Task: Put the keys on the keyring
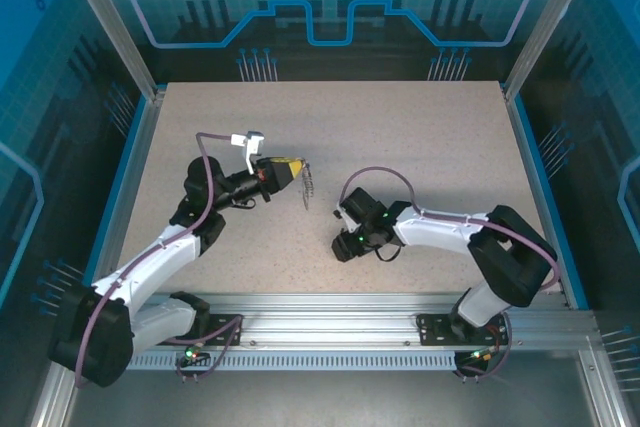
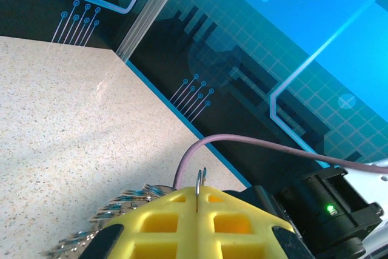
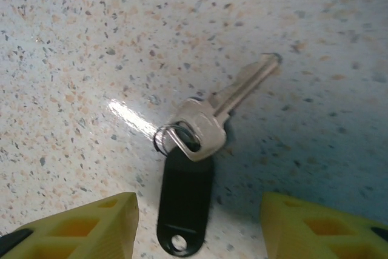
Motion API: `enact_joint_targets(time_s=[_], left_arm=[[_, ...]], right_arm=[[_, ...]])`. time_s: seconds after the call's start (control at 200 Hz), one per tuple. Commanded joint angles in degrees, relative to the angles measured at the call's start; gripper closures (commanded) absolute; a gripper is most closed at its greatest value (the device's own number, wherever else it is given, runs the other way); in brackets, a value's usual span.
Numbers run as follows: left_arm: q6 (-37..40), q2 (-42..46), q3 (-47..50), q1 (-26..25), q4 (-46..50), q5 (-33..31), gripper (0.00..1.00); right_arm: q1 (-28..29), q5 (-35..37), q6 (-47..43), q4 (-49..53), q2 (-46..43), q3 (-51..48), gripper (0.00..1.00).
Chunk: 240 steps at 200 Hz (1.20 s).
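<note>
Spanning the whole workspace, one pale speckled table (image 1: 420,127) carries everything. Two white-and-black robot arms reach over it from the near edge. The left arm (image 1: 160,257) stretches toward the middle, and the right arm (image 1: 450,232) bends in from the right with its wrist turned down at the table.

The left fingers (image 2: 197,210), yellow with a gridded face, are clenched on the thin metal edge of the one keyring (image 1: 308,187). It is a silvery metal coil that hangs from their tips, to the left of the right wrist. In the left wrist view a fringe of small silvery metal pieces (image 2: 121,207) fans out beside these fingers.

The right fingers (image 3: 91,225), also yellow, stand well apart, released, grasping and touching nothing. On the table lies one black flat oval tag (image 3: 185,201) with a small hole at its near end. That end sits in the gap between the two fingers, clear of both. One silver metal key (image 3: 221,110) rests partly over the tag's far end, its blade pointing up and to the right in the right wrist view. One small wire ring (image 3: 165,139) passes through the key's head and joins it to the tag.
</note>
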<state>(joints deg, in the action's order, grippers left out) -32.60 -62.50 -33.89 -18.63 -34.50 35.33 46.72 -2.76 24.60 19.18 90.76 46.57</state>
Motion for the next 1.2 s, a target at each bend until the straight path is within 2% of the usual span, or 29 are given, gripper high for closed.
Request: enact_joint_targets(time_s=[0.0,0.09,0.245,0.355,0.415,0.535,0.665,0.7,0.84,0.945,1.195], left_arm=[[0.8,1.6,0.1,0.7,-1.0,0.1,1.0],[0.5,1.5,0.2,0.9,-1.3,0.2,1.0],[0.2,1.5,0.2,1.1,-1.5,0.4,1.0],[0.0,1.4,0.1,1.1,-1.8,0.5,1.0],[-0.1,1.4,0.0,1.1,-1.9,0.5,1.0],[-0.2,1.0,-0.1,1.1,-2.0,0.6,1.0],[-0.6,0.4,-0.2,1.2,-2.8,0.6,1.0],[-0.8,0.2,-0.2,1.1,-3.1,0.6,1.0],[-1.4,-0.4,-0.4,1.1,-4.0,0.6,1.0],[-1.3,-0.4,-0.5,1.1,-3.9,0.5,1.0],[-1.2,-0.2,-0.4,1.1,-3.6,0.4,1.0]], right_arm=[[1.3,-2.7,1.3,-2.3,3.6,2.7,0.44],[1.3,-0.8,1.7,-1.6,6.3,4.8,0.52],[-0.3,4.5,3.0,0.2,7.4,7.3,0.75],[-3.4,6.0,4.4,0.2,4.3,6.5,0.84],[-5.4,5.9,4.9,-0.6,1.6,5.3,0.85],[-8.3,4.3,5.5,-2.4,-3.8,2.0,0.78],[-9.2,3.2,5.5,-2.9,-7.1,0.5,0.55],[-9.2,2.8,5.6,-2.9,-7.3,0.5,0.51],[-7.7,1.7,6.8,-1.9,-5.6,1.7,0.46],[-4.8,3.8,8.6,-0.3,-2.6,3.5,0.42],[0.6,11.6,12.7,2.3,4.7,8.1,0.42]])
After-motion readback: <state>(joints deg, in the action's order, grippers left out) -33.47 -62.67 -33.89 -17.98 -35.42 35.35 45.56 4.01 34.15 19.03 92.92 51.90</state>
